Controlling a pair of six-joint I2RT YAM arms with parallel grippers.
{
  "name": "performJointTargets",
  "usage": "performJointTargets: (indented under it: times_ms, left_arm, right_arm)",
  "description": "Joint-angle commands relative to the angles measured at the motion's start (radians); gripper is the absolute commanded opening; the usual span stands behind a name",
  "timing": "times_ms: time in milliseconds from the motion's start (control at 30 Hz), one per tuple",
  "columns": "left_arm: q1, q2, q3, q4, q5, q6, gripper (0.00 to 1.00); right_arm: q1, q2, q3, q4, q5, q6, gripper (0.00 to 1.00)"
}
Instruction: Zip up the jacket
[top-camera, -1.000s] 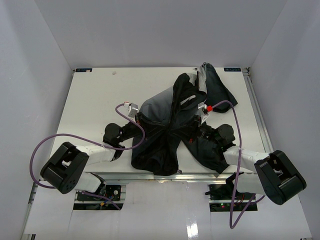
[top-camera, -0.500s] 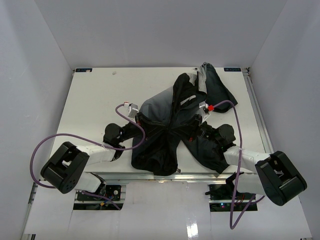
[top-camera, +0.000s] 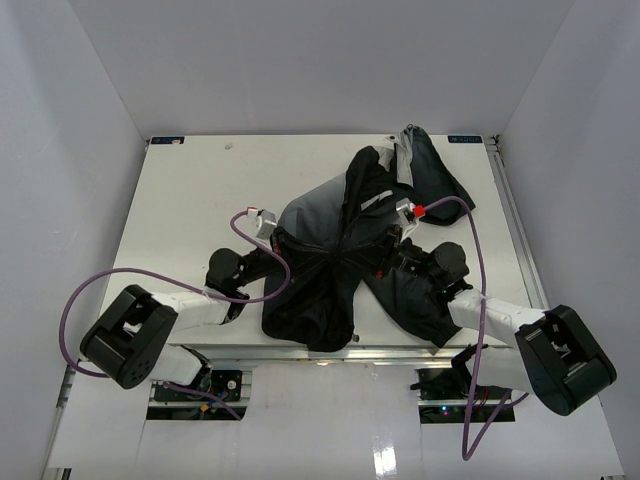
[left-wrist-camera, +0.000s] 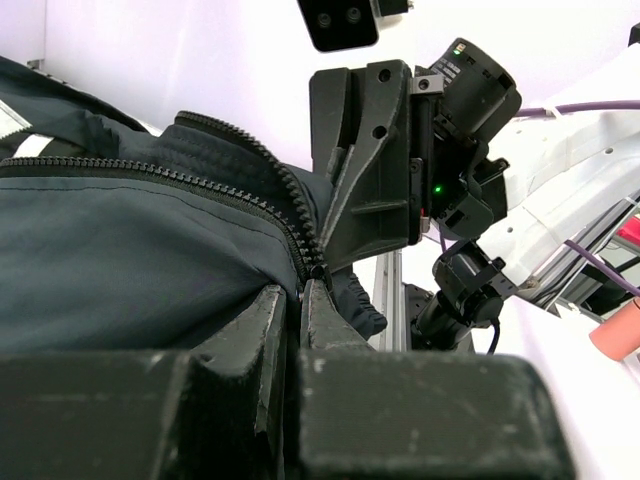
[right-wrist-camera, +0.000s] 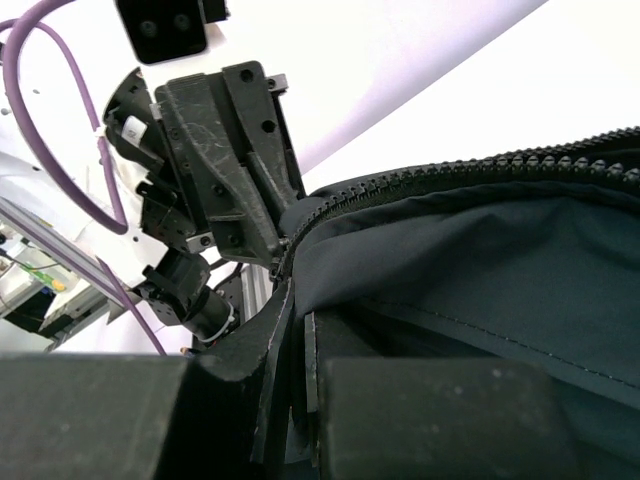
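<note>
The dark jacket (top-camera: 330, 260) lies crumpled mid-table, its grey inner panel (top-camera: 310, 210) turned up and a sleeve reaching to the back right. My left gripper (top-camera: 280, 243) is at its left side and my right gripper (top-camera: 390, 245) at its right. In the left wrist view my left gripper (left-wrist-camera: 302, 285) is shut on the jacket's (left-wrist-camera: 140, 260) hem where the zipper teeth (left-wrist-camera: 200, 180) end. In the right wrist view my right gripper (right-wrist-camera: 297, 300) is shut on the opposite zipper edge (right-wrist-camera: 450, 175). Each gripper faces the other close by.
The white table (top-camera: 180, 200) sits inside white walls. Purple cables (top-camera: 90, 290) loop from both arms. A metal rail (top-camera: 515, 230) runs along the table's right edge. The jacket's lower flaps hang near the front edge (top-camera: 310, 345).
Both wrists have shifted only slightly, the right one a little towards the jacket's middle. Both grips on the jacket are unchanged.
</note>
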Motion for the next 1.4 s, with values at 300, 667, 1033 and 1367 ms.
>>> performJointTargets:
  times_ms: [300,667,1033,1367]
  left_arm:
    - [-0.014,-0.081,0.003,-0.13,0.075,0.057,0.0]
    - [-0.014,-0.08,0.023,-0.226,0.039,0.108,0.0]
    - [-0.014,-0.064,0.07,-0.342,0.042,0.157,0.0]
    - [-0.014,-0.041,0.087,-0.356,0.084,0.154,0.0]
  right_arm:
    - [-0.061,-0.048,0.105,-0.111,0.067,-0.078,0.08]
    - [-0.067,-0.078,0.13,-0.156,0.034,-0.097,0.08]
    - [-0.078,-0.038,0.234,-0.247,-0.04,-0.123,0.08]
    - [-0.092,-0.014,0.294,-0.34,-0.081,-0.162,0.08]
